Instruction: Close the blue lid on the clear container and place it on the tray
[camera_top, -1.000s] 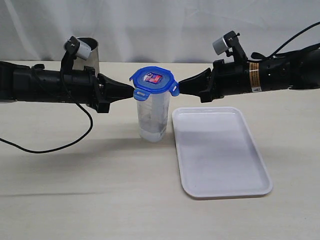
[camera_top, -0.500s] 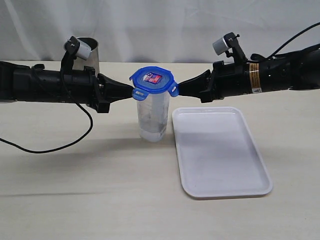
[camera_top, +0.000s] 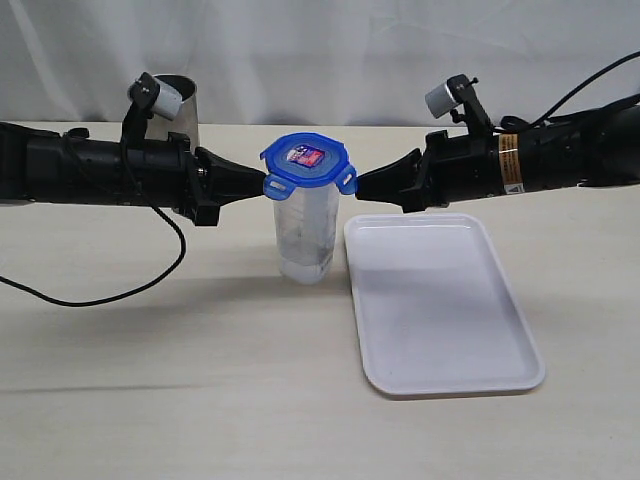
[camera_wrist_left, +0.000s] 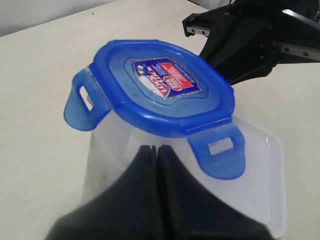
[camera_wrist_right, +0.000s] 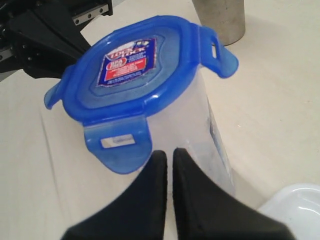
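Nearest the camera, the flat white rectangular plastic tray (camera_top: 440, 330) lies on the pale bench (camera_top: 150, 370), empty. It sits just beside the tall clear plastic container (camera_top: 305, 235), on the right arm's side.

The container stands upright on the bench, not on the tray. The rounded-square blue plastic lid (camera_top: 308, 160) sits over its mouth, but both wrist views show the snap flaps flaring outward, so it looks seated and not yet latched.

The black left arm (camera_top: 100, 170) is where it was a second ago. Its jaws are pressed fully together and hold nothing, and their tip sits against the container just under the lid's edge on that side.

The black right arm (camera_top: 520, 160) is what has changed: it has sunk a little and drawn slightly away from the container. Its jaws are also closed tight and empty, and they now point at the flap from just below. I cannot tell whether they touch it.

That small drop probably means the right arm is re-aiming to push the flap down. Closing the lid is therefore unfinished, and the move to the tray has not begun.

Farthest back, well behind the container on the left arm's side, stands a steel tumbler (camera_top: 190, 105).
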